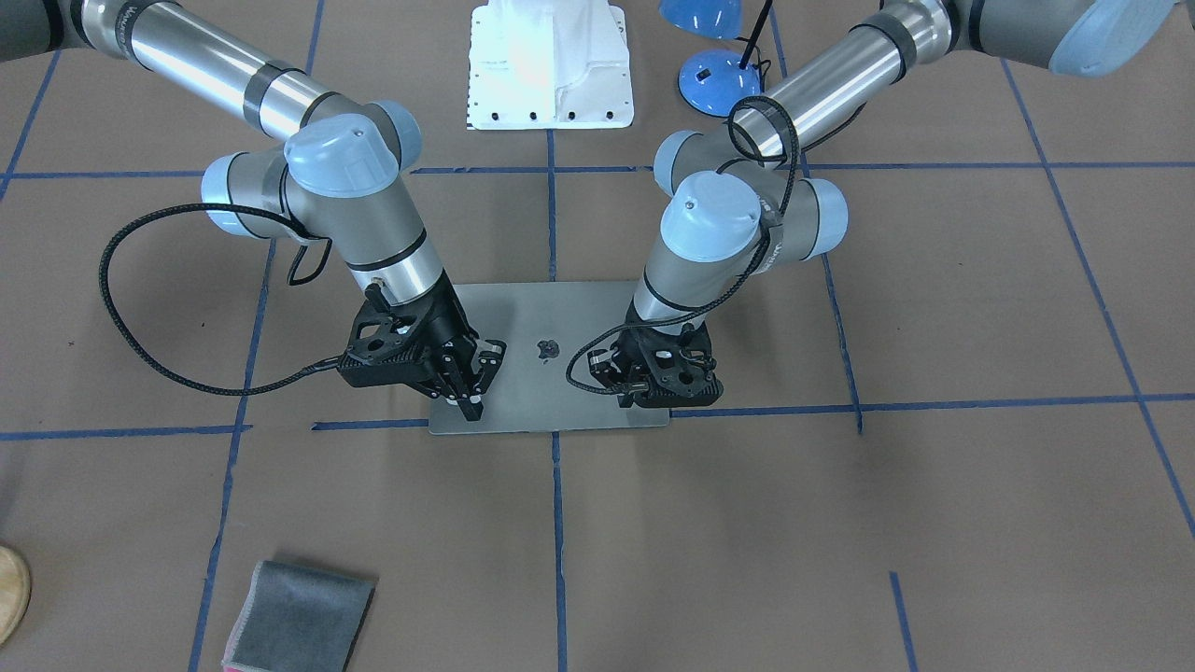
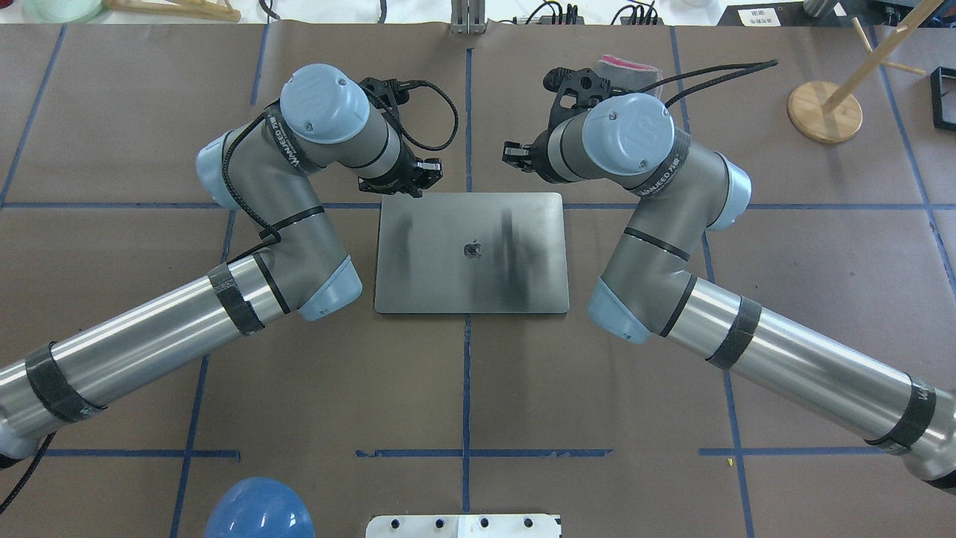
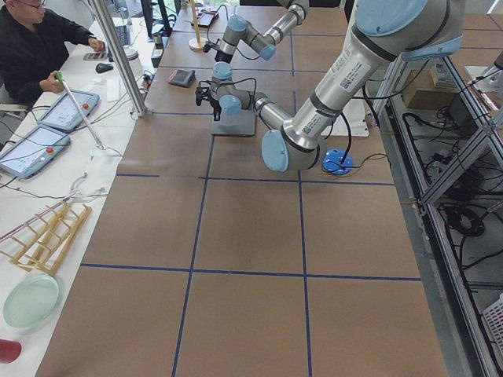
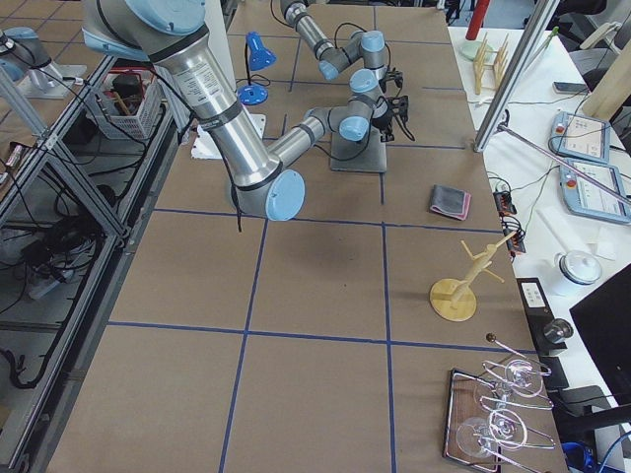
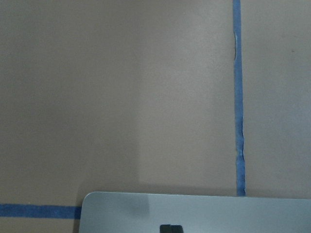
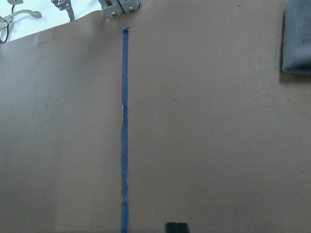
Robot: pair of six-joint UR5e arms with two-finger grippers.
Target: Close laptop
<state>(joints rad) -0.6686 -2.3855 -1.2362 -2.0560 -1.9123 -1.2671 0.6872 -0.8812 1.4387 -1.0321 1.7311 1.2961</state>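
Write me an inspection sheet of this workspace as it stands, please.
Surface: brown table with a blue tape grid.
Job's things: laptop closed, lid flat, logo up.
Clutter: folded grey cloth near the operators' edge; blue lamp and white base plate on the robot's side; wooden stand.
Grippers: left gripper and right gripper over the laptop's far edge, one towards each corner; open or shut unclear; nothing seen held.
Cables: black cable loops from the right wrist.
Surroundings: operator seated at a side bench.

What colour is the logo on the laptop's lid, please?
Almost black logo on the grey laptop; clearest in overhead exterior view.
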